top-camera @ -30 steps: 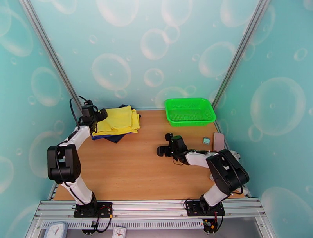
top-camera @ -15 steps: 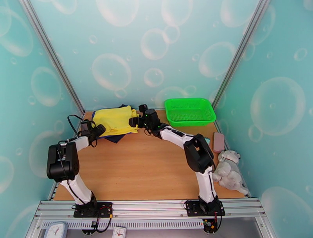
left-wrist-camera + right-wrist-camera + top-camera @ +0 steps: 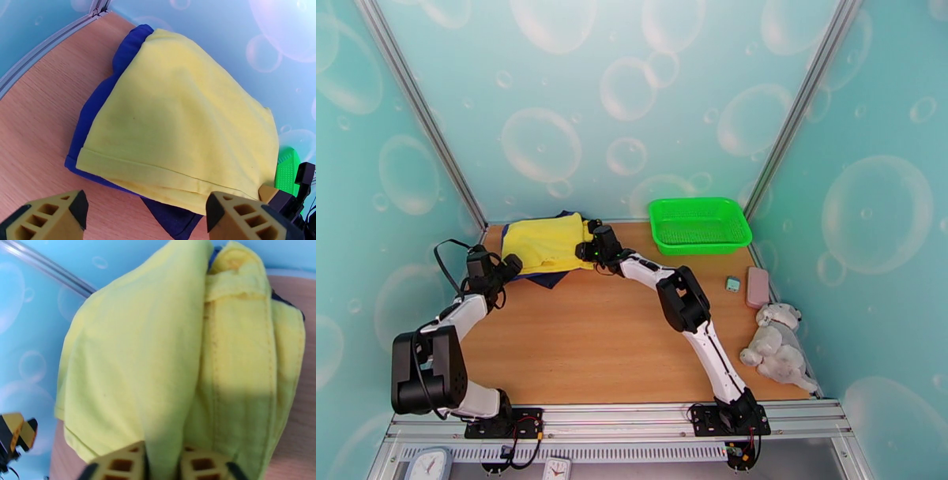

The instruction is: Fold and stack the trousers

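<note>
Yellow trousers [image 3: 545, 241] lie folded on navy garments [image 3: 94, 106] (far-left corner); I note my right gripper [image 3: 162, 451] pinched onto their edge, left gripper [image 3: 146, 205] spread apart nearby.

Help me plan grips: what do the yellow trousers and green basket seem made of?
The yellow trousers: soft, thin, matte cloth, judging by stitched hems and limp folds. The green basket: probably rigid moulded plastic, slightly glossy, with fine mesh walls.
</note>
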Action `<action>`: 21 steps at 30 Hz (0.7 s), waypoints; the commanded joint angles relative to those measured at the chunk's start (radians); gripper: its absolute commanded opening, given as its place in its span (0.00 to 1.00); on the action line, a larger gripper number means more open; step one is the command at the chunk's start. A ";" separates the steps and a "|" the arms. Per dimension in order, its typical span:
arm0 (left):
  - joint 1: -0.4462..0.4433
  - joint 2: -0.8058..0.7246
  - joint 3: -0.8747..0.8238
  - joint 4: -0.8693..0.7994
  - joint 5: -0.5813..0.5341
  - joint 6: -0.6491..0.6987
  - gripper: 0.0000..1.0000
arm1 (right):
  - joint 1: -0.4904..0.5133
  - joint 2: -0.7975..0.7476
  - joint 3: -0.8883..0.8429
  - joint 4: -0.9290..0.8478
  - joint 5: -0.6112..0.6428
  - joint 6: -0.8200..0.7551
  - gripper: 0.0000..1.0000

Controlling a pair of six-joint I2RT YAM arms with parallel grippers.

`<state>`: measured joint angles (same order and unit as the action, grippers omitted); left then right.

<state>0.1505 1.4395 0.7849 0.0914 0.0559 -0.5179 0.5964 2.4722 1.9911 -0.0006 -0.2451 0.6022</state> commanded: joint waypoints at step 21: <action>0.006 -0.154 -0.110 0.034 -0.056 0.066 0.85 | -0.088 -0.101 -0.129 0.035 0.000 0.070 0.02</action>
<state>0.1516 1.3102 0.6895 0.1135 -0.0040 -0.4679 0.5644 2.3962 1.8919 0.0261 -0.2512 0.6365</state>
